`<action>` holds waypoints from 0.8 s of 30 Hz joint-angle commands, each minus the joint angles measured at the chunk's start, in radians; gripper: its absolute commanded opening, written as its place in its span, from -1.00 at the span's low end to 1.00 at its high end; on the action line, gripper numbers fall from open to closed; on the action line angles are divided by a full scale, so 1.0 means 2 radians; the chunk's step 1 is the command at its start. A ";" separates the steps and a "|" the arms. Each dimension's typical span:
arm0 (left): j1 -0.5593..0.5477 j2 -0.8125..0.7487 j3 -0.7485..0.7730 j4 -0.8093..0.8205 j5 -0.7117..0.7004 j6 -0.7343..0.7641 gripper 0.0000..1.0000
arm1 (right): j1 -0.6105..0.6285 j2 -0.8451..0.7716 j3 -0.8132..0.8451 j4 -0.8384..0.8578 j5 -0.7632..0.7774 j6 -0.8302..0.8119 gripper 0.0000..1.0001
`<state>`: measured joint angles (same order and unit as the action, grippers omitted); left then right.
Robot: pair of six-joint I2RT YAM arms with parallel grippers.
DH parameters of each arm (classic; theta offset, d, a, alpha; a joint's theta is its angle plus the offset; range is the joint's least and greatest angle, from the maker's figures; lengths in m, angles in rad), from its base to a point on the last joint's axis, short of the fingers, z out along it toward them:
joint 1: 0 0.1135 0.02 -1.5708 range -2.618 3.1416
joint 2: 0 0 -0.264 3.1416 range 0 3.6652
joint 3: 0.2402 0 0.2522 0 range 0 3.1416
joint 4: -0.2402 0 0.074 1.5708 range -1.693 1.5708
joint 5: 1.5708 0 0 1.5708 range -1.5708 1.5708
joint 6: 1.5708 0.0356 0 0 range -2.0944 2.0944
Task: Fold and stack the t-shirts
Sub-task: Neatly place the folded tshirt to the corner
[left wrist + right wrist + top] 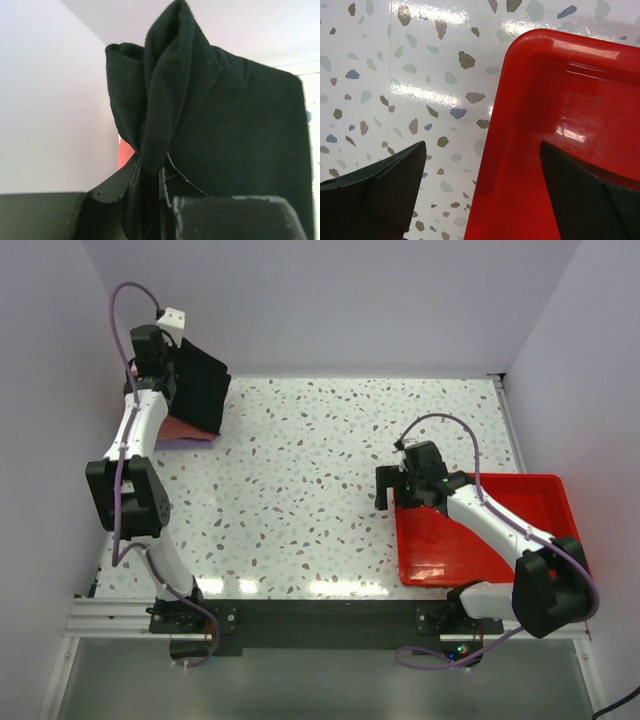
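**Mia:** What is the biggest thing here?

**Tom:** The speckled table (320, 470). The red tray (450, 550) sits on its right side, near the front.

**Mia:** Where is the big shirt?

**Tom:** The black t-shirt (203, 390) is up in the air at the far left corner. It hangs folded over from the left gripper (160, 358). The jaws are squeezed tight on a bunched-up fold of it.

**Mia:** What is under it?

**Tom:** The salmon-red t-shirt (185, 430) lies flat on the table. A thin edge of the pale lavender t-shirt (185, 444) peeks out below that one.

**Mia:** Is the black one hard to hold?

**Tom:** I think it is soft, light and floppy. It will droop and could fall open. It won't break, and it won't slip much. A pinch on a thick fold, like this one, should carry it fine. To lay it down neat, I'd grab near an edge or a corner so it can spread flat on the pile.

**Mia:** And the other arm?

**Tom:** The right gripper (482, 165) is spread wide and holds nothing. It hovers over the tray's rim, with one finger over the table and one over the tray.
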<state>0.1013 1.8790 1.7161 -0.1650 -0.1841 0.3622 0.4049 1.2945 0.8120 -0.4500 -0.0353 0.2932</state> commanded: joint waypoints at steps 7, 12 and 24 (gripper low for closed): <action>0.056 0.045 0.014 0.063 0.051 -0.012 -1.00 | -0.001 -0.017 0.027 -0.014 0.049 -0.010 0.97; 0.077 0.059 0.012 0.072 0.051 -0.022 -1.00 | 0.000 -0.015 0.028 -0.016 0.056 -0.012 0.98; 0.113 0.093 0.017 0.074 0.081 -0.037 -1.00 | -0.001 -0.010 0.032 -0.025 0.080 -0.016 0.98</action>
<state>0.3119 2.0544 1.7161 -0.1055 -0.0219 0.2970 0.4049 1.2873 0.8318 -0.4973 0.0906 0.2783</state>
